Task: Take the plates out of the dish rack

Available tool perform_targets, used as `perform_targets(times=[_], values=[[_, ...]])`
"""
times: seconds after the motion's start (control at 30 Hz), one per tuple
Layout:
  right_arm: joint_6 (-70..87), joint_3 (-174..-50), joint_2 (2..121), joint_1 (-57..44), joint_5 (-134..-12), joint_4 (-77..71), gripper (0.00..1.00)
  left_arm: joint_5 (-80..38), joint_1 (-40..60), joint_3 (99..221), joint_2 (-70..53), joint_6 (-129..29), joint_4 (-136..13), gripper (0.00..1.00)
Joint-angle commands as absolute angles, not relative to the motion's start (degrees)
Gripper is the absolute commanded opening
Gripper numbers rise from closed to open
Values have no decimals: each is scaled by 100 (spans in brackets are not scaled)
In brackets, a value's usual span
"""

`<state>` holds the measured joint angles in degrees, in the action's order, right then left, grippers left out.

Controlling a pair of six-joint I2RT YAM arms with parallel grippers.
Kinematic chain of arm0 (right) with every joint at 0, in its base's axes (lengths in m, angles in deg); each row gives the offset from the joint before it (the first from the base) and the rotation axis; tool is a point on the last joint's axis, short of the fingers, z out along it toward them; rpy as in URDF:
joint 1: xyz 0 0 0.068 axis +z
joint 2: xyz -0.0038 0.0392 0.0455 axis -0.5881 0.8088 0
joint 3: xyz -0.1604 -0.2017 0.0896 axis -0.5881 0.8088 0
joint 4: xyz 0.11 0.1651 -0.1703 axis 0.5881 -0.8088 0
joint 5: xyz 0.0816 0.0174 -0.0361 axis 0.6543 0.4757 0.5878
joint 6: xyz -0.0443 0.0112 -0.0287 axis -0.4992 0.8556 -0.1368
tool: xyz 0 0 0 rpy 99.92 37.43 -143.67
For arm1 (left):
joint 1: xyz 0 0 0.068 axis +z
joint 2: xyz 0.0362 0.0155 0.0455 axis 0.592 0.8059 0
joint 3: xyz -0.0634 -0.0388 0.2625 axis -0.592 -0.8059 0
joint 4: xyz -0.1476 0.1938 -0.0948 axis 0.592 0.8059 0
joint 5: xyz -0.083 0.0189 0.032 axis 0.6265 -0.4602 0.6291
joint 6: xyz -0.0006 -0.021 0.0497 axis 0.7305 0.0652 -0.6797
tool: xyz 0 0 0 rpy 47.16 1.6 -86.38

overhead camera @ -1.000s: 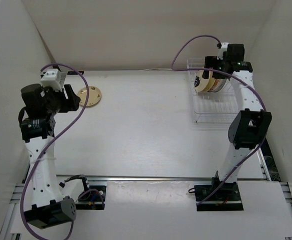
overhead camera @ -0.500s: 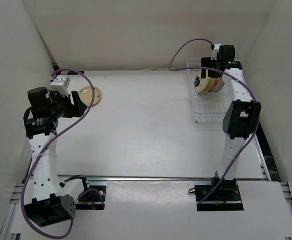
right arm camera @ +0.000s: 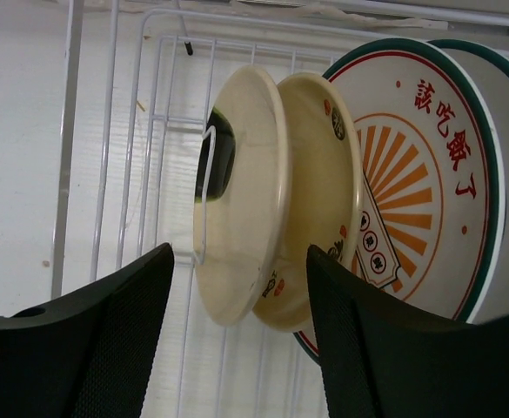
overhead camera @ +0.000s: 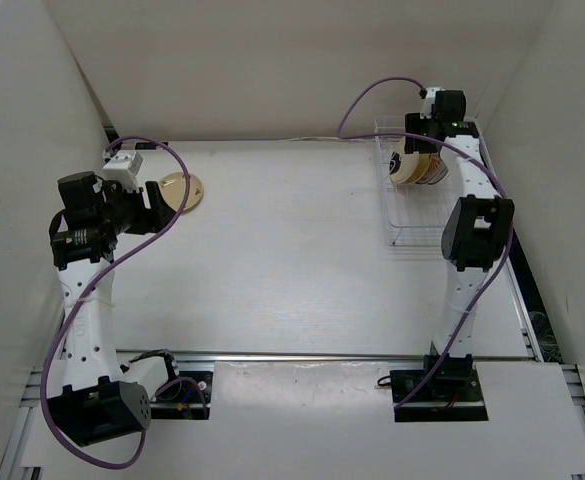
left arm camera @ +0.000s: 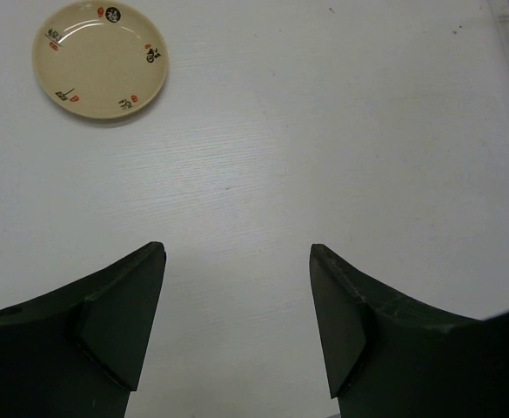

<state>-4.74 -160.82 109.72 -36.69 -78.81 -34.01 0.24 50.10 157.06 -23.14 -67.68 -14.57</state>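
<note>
White matte surface (overhead camera: 292, 250) between pale room walls (overhead camera: 272, 60). The left claw (left arm camera: 237, 252) gapes empty, with a small round cream plate (left arm camera: 100, 59) lying ahead-left. The right claw (right arm camera: 239, 252) stands parted, with upright cream plates (right arm camera: 245, 200) just ahead in the white wire dish rack (right arm camera: 154, 113).

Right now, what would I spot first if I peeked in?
The big white plate with an orange sunburst, standing upright in the wire dish rack at the far right. Two small cream plates stand before it, facing the right hand. One more cream plate lies flat, far left.
</note>
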Motion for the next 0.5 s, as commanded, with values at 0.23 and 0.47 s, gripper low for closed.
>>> perform_targets(times=[0.23,0.47], values=[[-409,-16507,11296,-3672,-7974,-3115,65,174,5027,15759,-2340,-6774,-1469,81],[-409,-16569,11420,-3620,-7974,-3063,55,174,5027,15706,-2340,-6774,-1469,83]])
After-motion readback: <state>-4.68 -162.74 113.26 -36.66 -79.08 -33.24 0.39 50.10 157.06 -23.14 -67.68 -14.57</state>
